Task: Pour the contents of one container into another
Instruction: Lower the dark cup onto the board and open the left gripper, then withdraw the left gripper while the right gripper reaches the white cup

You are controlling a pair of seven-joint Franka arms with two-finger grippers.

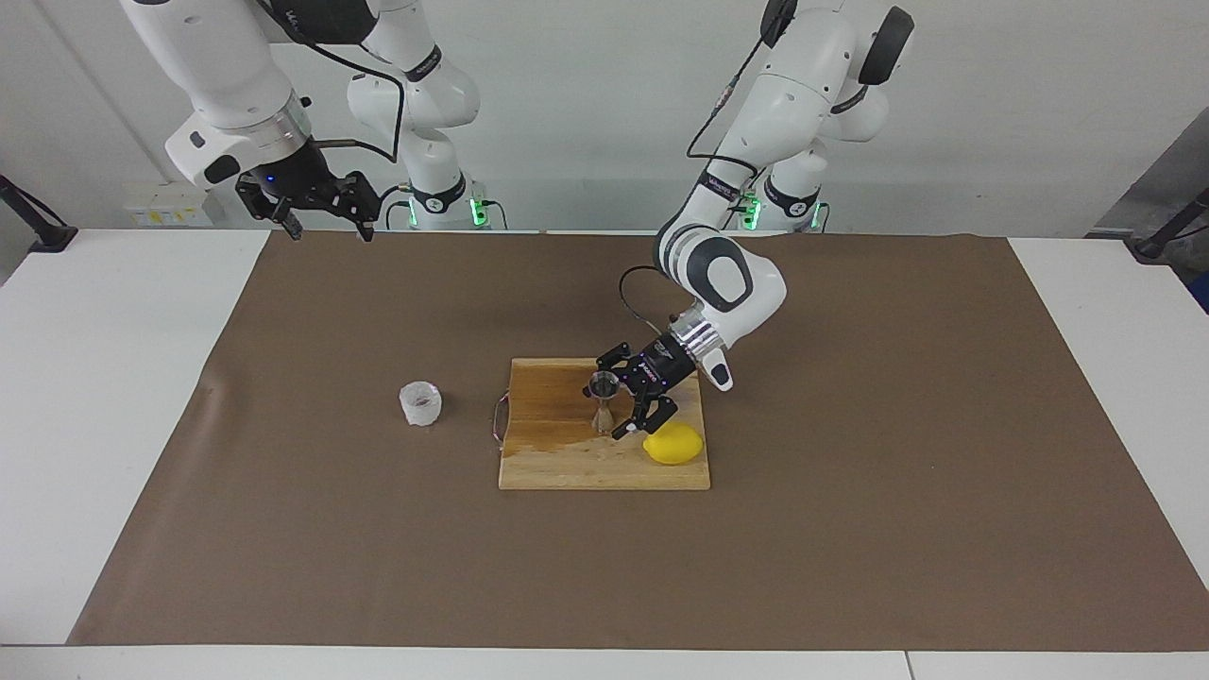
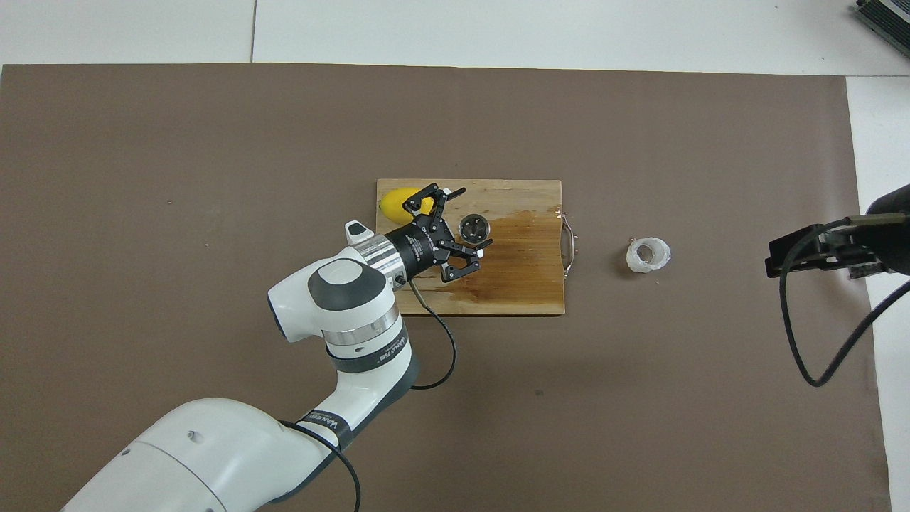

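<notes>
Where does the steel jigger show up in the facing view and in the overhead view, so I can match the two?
Facing view: the jigger stands upright on the wooden cutting board, beside the lemon, toward the left arm's end.
Overhead view: the jigger shows as a round open mouth at the edge of the board's dark wet patch.
Shared landmark: the lemon on the cutting board.

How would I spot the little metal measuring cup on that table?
Find the wooden cutting board in the middle of the brown mat. The jigger stands upright on it, beside a lemon. It is a shiny steel thing there, hourglass-shaped with a narrow waist, unlike the frosted plastic cup off the board.
</notes>
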